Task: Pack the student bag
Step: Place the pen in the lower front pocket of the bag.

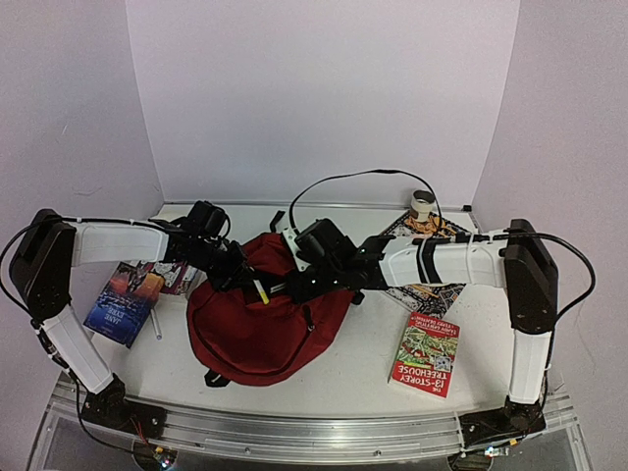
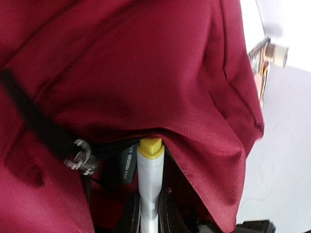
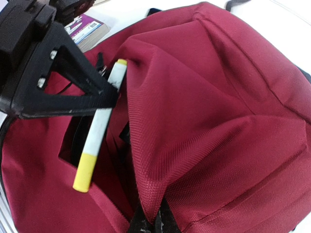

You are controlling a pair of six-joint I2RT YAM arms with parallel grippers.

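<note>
left gripper [image 2: 148, 213]: jaws pinching a white marker [image 2: 148, 182] with yellow ends; its far end sits just beyond them at the bag's opening.
right gripper [image 3: 150, 221]: jaws pressed together on the flap's edge.
student bag [image 1: 265, 334]: dark red, on the table [image 1: 343, 378], its cloth between the right jaws.

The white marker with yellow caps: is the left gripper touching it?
Touching. In the left wrist view, the left gripper has both fingers pressed against the white barrel of the marker, with no gap.

Bag [image 1: 257, 319] mouth: open gap under flap held by right gripper (marker [image 3: 99, 131] fills only a small part); left gripper [image 2: 148, 213] crowds entry; table [image 1: 363, 368] beside free.
</note>
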